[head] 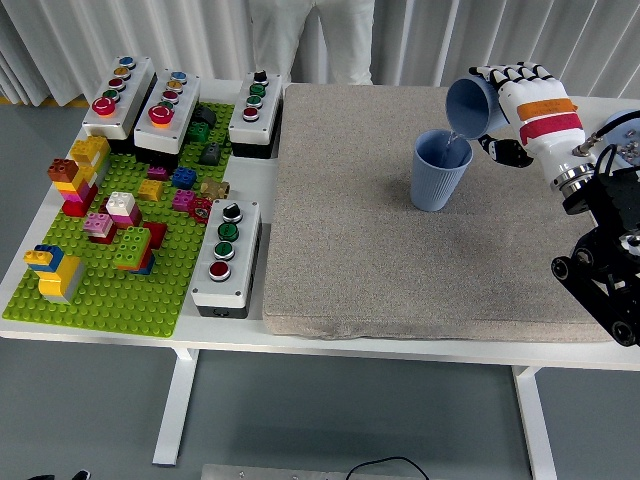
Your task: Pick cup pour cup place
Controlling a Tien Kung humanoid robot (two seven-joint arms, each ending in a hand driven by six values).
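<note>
Gripping tilted blue cup (470, 105) w/ my right hand (520, 100), fingers clamped round it, mouth over upright cup (440, 172) just below-left.

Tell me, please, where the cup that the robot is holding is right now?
In the head view the tilted blue cup is at the far right of the grey mat, held in the right hand just above and right of the upright blue cup.
</note>
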